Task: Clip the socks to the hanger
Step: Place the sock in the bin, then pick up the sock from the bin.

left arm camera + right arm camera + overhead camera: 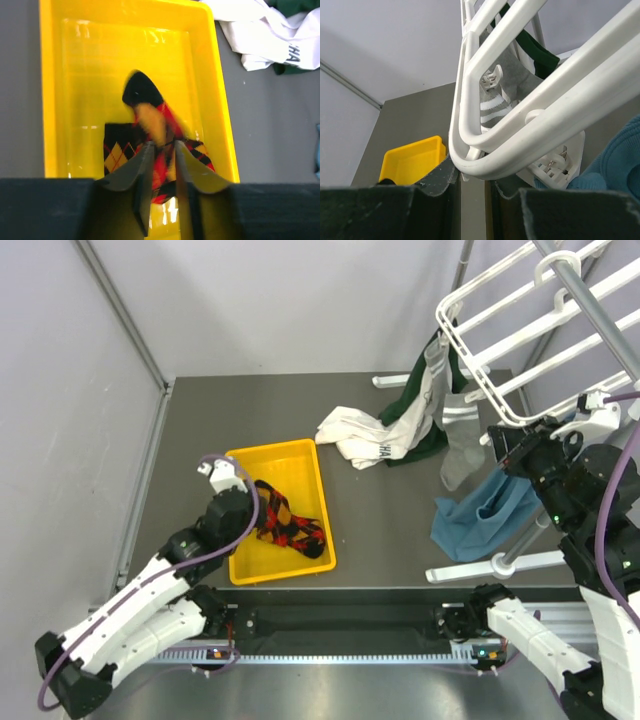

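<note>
The left fingers (pixel 141 167) pinch an argyle sock (pixel 118 153) over the yellow tray (pixel 50 100) on the surface (pixel 385 520). Far right, the right fingers (pixel 443 181) clamp the white hanger (pixel 530 120) at its near corner.

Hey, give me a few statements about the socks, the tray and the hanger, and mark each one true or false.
1. The argyle socks are in the yellow tray. True.
2. The left pincer is wide open. False: it is closed on one of the argyle socks.
3. A grey sock with white stripes hangs from the hanger. True.
4. The blue cloth lies in the tray. False: it lies on the table, by the right arm.
5. The right pincer is at the hanger's rim. True.
</note>
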`<act>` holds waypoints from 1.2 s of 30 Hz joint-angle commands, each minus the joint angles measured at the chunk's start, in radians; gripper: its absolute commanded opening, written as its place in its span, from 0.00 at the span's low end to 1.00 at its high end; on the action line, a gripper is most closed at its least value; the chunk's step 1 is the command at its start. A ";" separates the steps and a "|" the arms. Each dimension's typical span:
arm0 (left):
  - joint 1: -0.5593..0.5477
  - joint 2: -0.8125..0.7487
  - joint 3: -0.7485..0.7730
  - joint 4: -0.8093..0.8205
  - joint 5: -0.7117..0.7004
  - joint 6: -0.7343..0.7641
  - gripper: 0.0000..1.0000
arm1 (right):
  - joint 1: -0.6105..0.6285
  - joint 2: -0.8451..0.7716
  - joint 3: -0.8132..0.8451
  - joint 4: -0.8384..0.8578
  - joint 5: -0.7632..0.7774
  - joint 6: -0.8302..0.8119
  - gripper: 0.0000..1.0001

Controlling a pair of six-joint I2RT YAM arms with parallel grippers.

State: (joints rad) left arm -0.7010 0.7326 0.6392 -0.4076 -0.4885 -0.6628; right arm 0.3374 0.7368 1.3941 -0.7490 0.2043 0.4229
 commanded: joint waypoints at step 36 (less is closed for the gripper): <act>0.074 0.467 0.074 -0.400 -0.143 -0.767 0.38 | 0.000 -0.007 -0.032 -0.076 -0.049 -0.006 0.00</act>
State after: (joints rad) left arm -0.6365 1.1702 0.7212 -0.9070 -0.6216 -1.4162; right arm 0.3370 0.7261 1.3815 -0.7368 0.1932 0.4278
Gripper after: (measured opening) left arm 0.390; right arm 0.147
